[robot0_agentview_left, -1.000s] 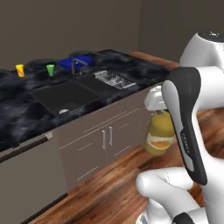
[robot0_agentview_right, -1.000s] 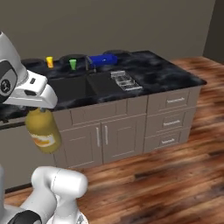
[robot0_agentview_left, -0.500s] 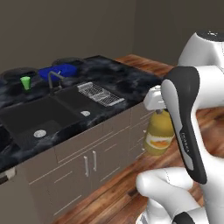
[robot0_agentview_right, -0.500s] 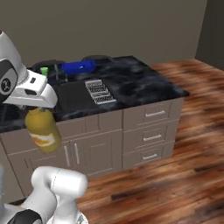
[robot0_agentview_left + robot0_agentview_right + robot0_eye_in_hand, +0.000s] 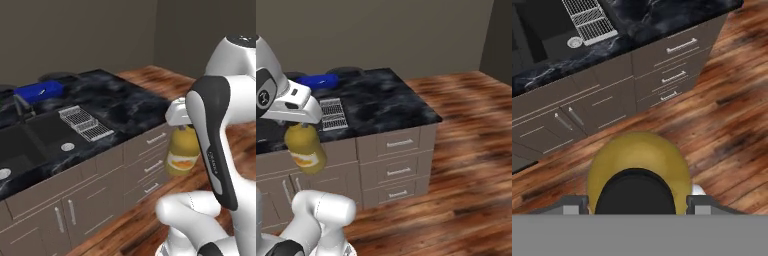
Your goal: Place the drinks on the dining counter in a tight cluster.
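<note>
- So I've got the juice jug (image 5: 184, 152) pinched at the neck in my gripper (image 5: 637, 202), hanging over the wood floor (image 5: 466, 165), just off the sink counter (image 5: 381, 100).
- Progress: I'd say early. One drink in hand, none placed, and the counter here isn't the dining one.
- Hand view looks straight down on the dark cap (image 5: 636, 192), drawers (image 5: 674, 62) at 12 o'clock.
- Left base view adds the sink basin (image 5: 45, 142) and blue bowl (image 5: 40, 91) at 10 o'clock.
</note>
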You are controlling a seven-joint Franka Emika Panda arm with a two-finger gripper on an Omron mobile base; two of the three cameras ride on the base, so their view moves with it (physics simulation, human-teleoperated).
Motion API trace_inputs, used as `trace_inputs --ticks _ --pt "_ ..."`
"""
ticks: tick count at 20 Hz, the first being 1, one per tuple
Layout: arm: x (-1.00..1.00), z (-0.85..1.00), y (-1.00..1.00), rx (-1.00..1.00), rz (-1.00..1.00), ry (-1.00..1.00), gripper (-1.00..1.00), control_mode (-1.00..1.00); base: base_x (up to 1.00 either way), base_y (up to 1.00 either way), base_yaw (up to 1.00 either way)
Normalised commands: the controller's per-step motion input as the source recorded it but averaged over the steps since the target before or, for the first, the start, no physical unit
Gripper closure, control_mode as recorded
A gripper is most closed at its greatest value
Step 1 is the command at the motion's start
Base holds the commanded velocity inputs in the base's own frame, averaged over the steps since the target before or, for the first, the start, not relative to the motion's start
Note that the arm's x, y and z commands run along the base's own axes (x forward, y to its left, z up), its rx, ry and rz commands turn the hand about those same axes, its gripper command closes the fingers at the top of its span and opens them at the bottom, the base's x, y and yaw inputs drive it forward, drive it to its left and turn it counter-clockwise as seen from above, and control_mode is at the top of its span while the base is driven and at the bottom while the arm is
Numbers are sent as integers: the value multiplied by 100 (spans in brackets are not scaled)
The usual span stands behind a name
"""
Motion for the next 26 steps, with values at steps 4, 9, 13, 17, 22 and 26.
trace_inputs --ticks 4,9,13,17,22,26 --pt "0 0 0 0 0 0 100 100 79 -100 30" --pt "0 0 0 0 0 0 100 100 100 -100 40" --pt "0 0 0 0 0 0 100 100 100 -100 40" --pt "0 0 0 0 0 0 100 100 100 -92 30" --pt "0 0 0 0 0 0 100 100 100 -99 15" --pt "0 0 0 0 0 0 100 100 100 -100 31"
